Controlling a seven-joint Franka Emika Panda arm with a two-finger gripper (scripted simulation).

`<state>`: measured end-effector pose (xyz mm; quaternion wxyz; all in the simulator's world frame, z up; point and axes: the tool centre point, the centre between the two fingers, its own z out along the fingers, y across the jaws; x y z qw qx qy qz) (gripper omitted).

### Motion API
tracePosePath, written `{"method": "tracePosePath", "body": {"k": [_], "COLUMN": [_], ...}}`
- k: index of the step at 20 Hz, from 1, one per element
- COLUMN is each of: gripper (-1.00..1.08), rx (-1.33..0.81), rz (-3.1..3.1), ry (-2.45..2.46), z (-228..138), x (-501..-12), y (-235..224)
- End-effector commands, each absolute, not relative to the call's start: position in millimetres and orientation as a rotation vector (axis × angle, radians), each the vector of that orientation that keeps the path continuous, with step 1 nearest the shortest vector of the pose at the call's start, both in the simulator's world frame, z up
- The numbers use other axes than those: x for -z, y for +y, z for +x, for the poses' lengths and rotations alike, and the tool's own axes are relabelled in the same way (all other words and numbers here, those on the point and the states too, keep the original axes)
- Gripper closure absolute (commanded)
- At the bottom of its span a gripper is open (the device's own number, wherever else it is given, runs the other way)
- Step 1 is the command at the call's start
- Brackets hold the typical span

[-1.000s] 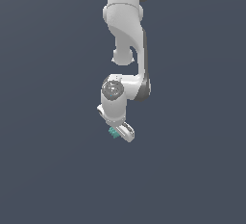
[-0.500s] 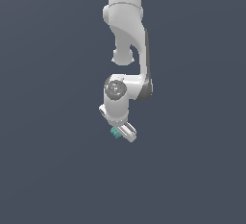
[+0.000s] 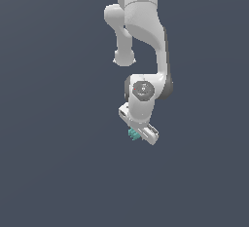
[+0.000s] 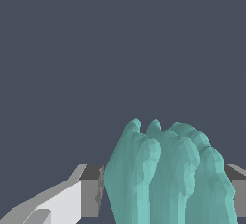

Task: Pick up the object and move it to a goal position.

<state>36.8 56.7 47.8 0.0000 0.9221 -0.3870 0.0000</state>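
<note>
- Around the hand (image 3: 138,132), plain dark grey backdrop spreads on every side, nothing else near.
- One teal object (image 4: 168,175), pinched between two grey fingers (image 4: 90,192).
- One white arm (image 3: 141,31).

White arm (image 3: 141,36) reaching down, small teal object (image 3: 133,134) between its jaws.

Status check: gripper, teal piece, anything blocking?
Gripper shut on the small teal-green ridged blocky piece, fingers on both sides of it in the wrist view. Nothing else visible around the arm; no goal marker in either view.
</note>
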Motion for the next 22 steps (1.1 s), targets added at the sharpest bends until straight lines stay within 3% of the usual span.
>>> {"method": "tracePosePath", "body": {"k": [1, 12, 22], "gripper": [1.08, 1.08, 1.08], "rx": [0.0, 0.0, 0.0], "rz": [2.898, 2.897, 2.897], "ry": [-1.214, -1.215, -1.215], "z": [38.3, 48.0, 52.1], "x": [-50.7, -60.9, -62.9], "y": [87.5, 198.4, 220.0]}}
